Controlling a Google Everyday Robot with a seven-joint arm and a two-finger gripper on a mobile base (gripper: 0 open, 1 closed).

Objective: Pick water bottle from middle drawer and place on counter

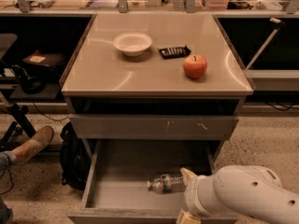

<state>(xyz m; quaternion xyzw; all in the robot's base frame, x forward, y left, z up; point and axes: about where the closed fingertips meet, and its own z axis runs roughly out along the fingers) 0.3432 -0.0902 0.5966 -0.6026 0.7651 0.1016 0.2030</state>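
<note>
Sideways on the flat grey metal floor of the open middle drawer (pixel 117 190) lies one clear plastic water bottle (pixel 164 183). Just right of it is the gripper (pixel 187 196), its two pale tips apart, holding nothing. The glossy beige counter (pixel 107 73) carries one round white bowl (pixel 132 43), one red apple (pixel 195 66) and one dark flat packet (pixel 174 52).
</note>
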